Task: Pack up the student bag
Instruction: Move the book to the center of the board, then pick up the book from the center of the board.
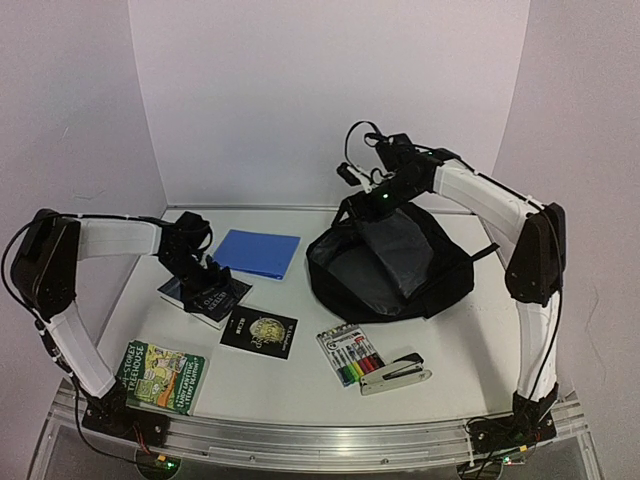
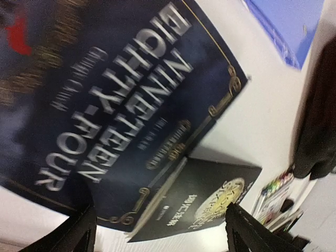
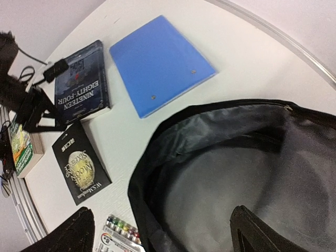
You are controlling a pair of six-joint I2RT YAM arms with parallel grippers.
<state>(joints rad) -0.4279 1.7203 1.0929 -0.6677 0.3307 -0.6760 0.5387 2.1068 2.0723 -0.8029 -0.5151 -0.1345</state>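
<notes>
The student bag [image 1: 400,262] lies open at the right middle of the table, its grey lining showing; in the right wrist view it [image 3: 236,178] fills the lower right. My right gripper [image 1: 383,203] hangs open and empty over the bag's back rim, and its fingers [image 3: 68,233] straddle the opening. My left gripper [image 1: 200,275] is open just over the dark blue book "Nineteen Eighty-Four" [image 1: 205,295]. In the left wrist view that book [image 2: 121,100] fills the upper left, with the fingertips [image 2: 79,231] wide apart near its lower edge.
A black book with a gold emblem [image 1: 258,332] lies beside the blue book. A blue folder [image 1: 258,253] lies behind them. A green book [image 1: 160,375] sits at the front left. A marker pack [image 1: 350,355] and a stapler [image 1: 395,372] lie in front of the bag.
</notes>
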